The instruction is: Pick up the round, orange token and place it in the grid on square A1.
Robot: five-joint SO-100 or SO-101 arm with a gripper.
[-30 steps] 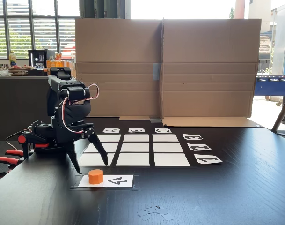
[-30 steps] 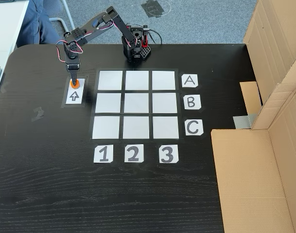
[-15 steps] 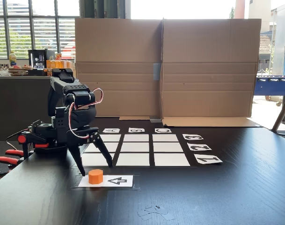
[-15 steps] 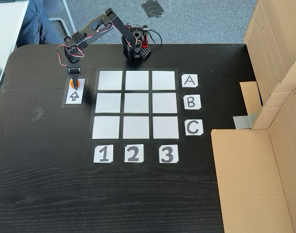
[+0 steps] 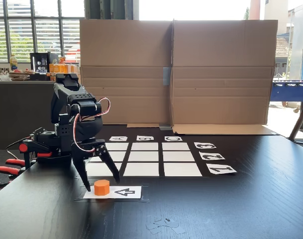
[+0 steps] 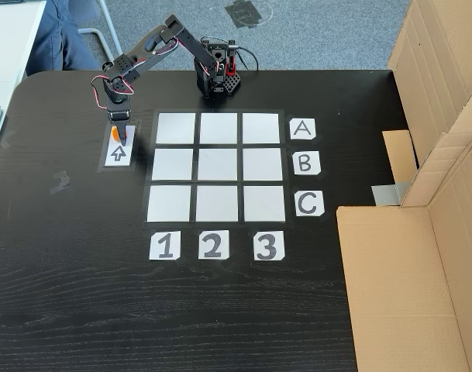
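The orange token (image 5: pixel 102 187) stands on the left end of a white card with a black arrow (image 5: pixel 124 192). My gripper (image 5: pixel 102 182) hangs low over it, open, with one finger on either side of the token and small gaps showing. In the fixed view from above, the gripper (image 6: pixel 118 136) covers most of the token (image 6: pixel 112 136). The grid (image 5: pixel 178 157) lies just behind the card. Square A1 (image 5: pixel 97 170) is its near left cell, partly behind the fingers. From above, square A1 (image 6: pixel 175 128) is the grid's (image 6: pixel 216 167) top left cell.
A tall cardboard wall (image 5: pixel 173 69) stands behind the table, and its flaps (image 6: pixel 437 194) lie at the right from above. Red clamps (image 5: pixel 7 169) hold the arm's base at the left edge. Paper scraps (image 5: pixel 163 225) lie near the front. A person's leg (image 6: pixel 61 35) shows beyond the table.
The open gripper has come down and slightly right, from above the token to straddling it. The token has not moved.
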